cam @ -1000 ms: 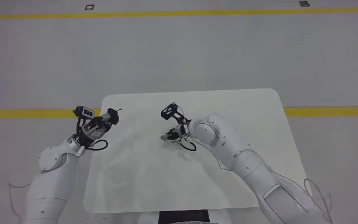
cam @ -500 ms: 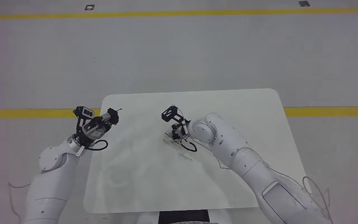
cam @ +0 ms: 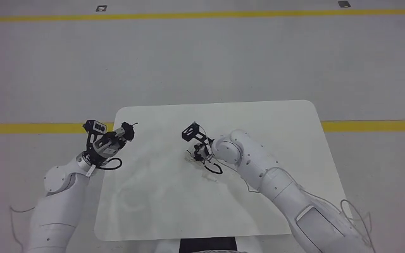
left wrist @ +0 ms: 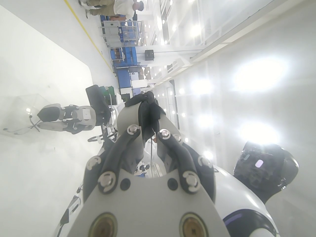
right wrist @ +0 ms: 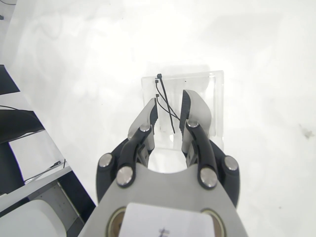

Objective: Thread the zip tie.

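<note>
Where the zip ties are found: a few black zip ties (right wrist: 164,99) lie crossed over one another in a shallow clear tray (right wrist: 218,104), which is set on the table (cam: 285,126) a little left of its middle, well apart from every edge.
Right gripper: the right gripper (right wrist: 169,101) is held directly over the tray with its fingers partly open and the zip ties seen between them. The crossed strips are framed by the two pads, but whether they are touched cannot be told.
Left gripper: the left gripper (left wrist: 146,103) is held above the table's left edge, near the far left corner. Its fingers are clenched on a bulky, bunched black thing with a thin end sticking out.
Weight and stiffness: each tie is judged to be very light, thin and springy, easily bent along its length and easily flicked aside.
Surface: the plastic is judged to be smooth, so a flat strip is likely to slide from under the pads against the tray floor.
Where hold is best taken: one tie should be pinched across its width, near the blocky head or mid-strap, with the tail left free for threading.
Risk: because the ties overlap, two may be lifted at once, and the light tray may be dragged along.
</note>
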You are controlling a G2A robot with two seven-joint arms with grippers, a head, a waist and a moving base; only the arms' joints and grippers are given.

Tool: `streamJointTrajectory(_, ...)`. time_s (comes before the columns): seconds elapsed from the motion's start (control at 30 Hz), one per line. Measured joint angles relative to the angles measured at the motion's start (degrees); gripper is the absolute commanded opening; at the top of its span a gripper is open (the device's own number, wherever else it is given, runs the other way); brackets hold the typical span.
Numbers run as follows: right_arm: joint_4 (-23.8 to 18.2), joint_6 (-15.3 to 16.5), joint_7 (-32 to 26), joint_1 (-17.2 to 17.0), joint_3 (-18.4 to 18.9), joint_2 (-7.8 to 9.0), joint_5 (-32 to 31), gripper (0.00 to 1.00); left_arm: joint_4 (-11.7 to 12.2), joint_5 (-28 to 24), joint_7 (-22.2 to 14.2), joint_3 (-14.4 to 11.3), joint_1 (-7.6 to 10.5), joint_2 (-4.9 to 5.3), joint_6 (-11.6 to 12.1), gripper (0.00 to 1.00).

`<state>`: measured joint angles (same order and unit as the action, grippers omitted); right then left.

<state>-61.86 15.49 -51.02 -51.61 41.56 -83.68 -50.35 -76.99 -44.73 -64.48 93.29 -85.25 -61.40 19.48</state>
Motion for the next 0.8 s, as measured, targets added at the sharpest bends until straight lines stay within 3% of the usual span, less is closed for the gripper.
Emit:
streamJointTrajectory(0.1, 0.18, 0.12, 0.01, 0.1, -0.14, -0.06, -0.1, 0.21, 0.0, 0.0, 0.0, 0.0, 0.0, 0.0, 0.0, 0.0)
streamJointTrajectory(0.73, 5.46, 0.42, 1.77, 1.98, -2.41, -1.57, 0.31, 0.18, 0.0, 0.0, 0.0, 0.0, 0.0, 0.0, 0.0, 0.0)
streamJointTrajectory(0.8, 6.15, 0.39, 1.95, 2.31, -2.77, -1.84, 0.3, 0.12, 0.0, 0.0, 0.0, 0.0, 0.0, 0.0, 0.0, 0.0)
